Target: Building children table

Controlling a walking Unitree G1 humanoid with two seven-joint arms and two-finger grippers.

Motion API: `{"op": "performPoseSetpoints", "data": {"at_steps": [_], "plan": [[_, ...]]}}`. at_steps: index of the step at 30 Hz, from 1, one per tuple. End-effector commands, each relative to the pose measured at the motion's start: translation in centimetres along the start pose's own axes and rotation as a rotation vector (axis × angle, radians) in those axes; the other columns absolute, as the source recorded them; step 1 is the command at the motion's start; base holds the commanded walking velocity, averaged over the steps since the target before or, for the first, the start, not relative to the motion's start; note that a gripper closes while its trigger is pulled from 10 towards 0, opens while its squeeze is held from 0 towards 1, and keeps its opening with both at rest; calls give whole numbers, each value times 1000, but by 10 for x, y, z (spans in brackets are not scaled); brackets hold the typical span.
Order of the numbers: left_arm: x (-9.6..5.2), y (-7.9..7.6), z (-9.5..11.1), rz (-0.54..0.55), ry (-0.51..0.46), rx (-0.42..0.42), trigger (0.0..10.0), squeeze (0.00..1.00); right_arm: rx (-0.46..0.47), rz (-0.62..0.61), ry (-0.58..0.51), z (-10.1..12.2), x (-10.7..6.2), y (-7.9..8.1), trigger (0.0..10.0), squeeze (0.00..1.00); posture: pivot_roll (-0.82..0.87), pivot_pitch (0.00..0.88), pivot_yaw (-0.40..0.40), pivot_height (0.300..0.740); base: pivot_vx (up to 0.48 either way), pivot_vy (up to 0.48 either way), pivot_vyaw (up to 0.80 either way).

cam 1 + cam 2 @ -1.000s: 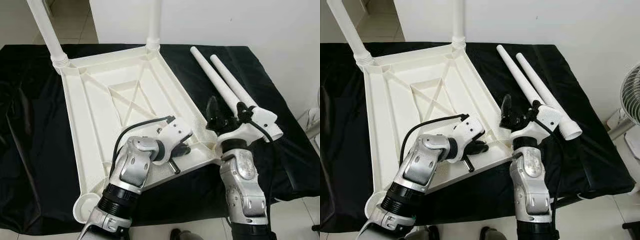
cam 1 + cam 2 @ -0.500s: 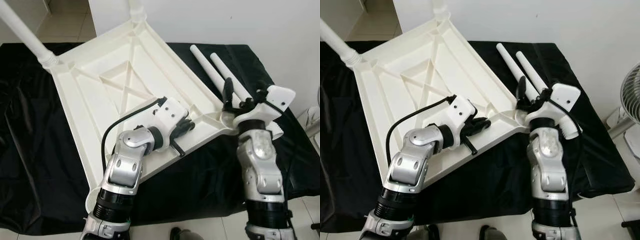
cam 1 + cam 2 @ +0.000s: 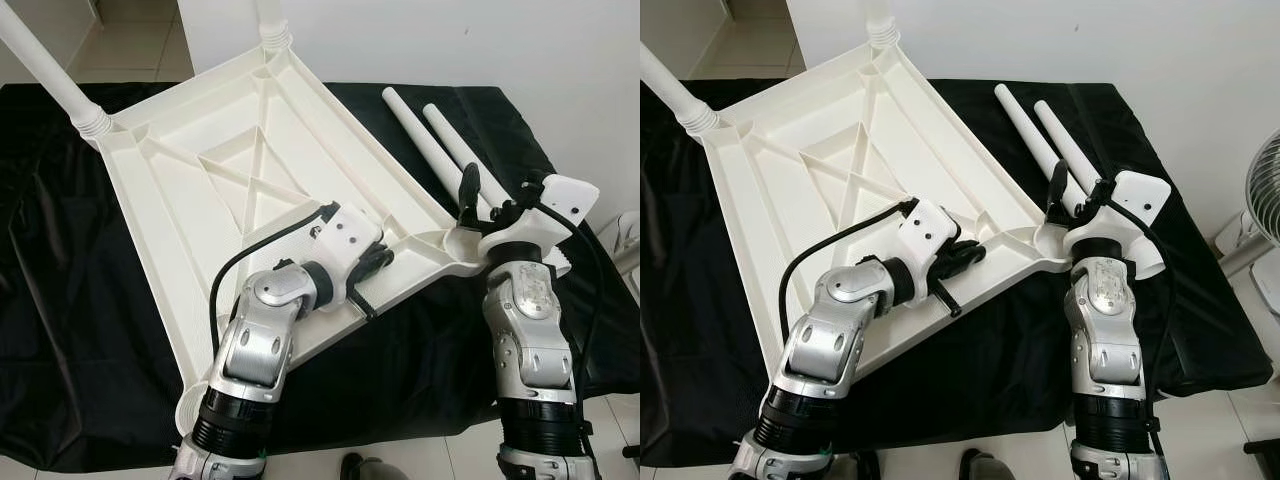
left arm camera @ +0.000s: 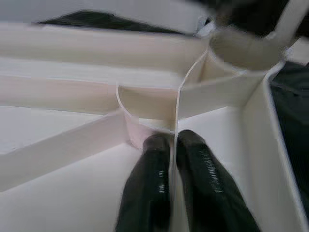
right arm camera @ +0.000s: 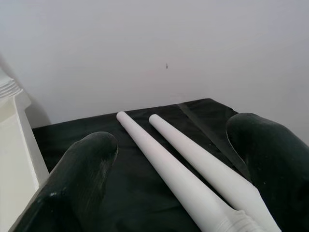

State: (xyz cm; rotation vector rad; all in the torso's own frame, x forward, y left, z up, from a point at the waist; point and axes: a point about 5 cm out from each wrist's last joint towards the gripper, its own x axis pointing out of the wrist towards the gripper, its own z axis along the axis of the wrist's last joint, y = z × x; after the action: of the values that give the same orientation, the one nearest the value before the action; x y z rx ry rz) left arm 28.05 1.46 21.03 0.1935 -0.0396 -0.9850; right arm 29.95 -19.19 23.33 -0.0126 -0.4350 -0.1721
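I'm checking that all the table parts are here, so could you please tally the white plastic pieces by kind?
Upside-down table top: 1
Legs already fitted in its far corners: 2
Loose legs lying on the black cloth: 2
Total: 5 pieces

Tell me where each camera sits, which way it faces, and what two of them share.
Left eye and right eye views: on the head, looking down at the upturned tabletop on black cloth, with both silver arms.
Left wrist view: along the left gripper, shut on a rib.
Right wrist view: past the open right gripper to two loose legs.
Shared: those legs also lie beside the tabletop in the eye views.
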Motion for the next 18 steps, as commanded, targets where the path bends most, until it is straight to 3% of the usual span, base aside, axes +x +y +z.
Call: {"op": "performPoseSetpoints", "data": {"at_steps": [1, 10, 18], "plan": [[2, -14, 16, -70, -100, 25, 10000, 1000, -2, -21, 38, -8, -3, -4, 10000, 0, -39, 170, -21, 740, 0, 0, 0], [0, -19, 6, -114, -34, 47, 10000, 1000, 2, -29, 40, -9, -4, -5, 10000, 0, -36, 176, -18, 740, 0, 0, 0], [-1, -20, 6, -115, -36, 65, 10000, 1000, 6, -29, 43, -10, -4, -5, 10000, 0, -36, 176, -18, 740, 0, 0, 0]]}}
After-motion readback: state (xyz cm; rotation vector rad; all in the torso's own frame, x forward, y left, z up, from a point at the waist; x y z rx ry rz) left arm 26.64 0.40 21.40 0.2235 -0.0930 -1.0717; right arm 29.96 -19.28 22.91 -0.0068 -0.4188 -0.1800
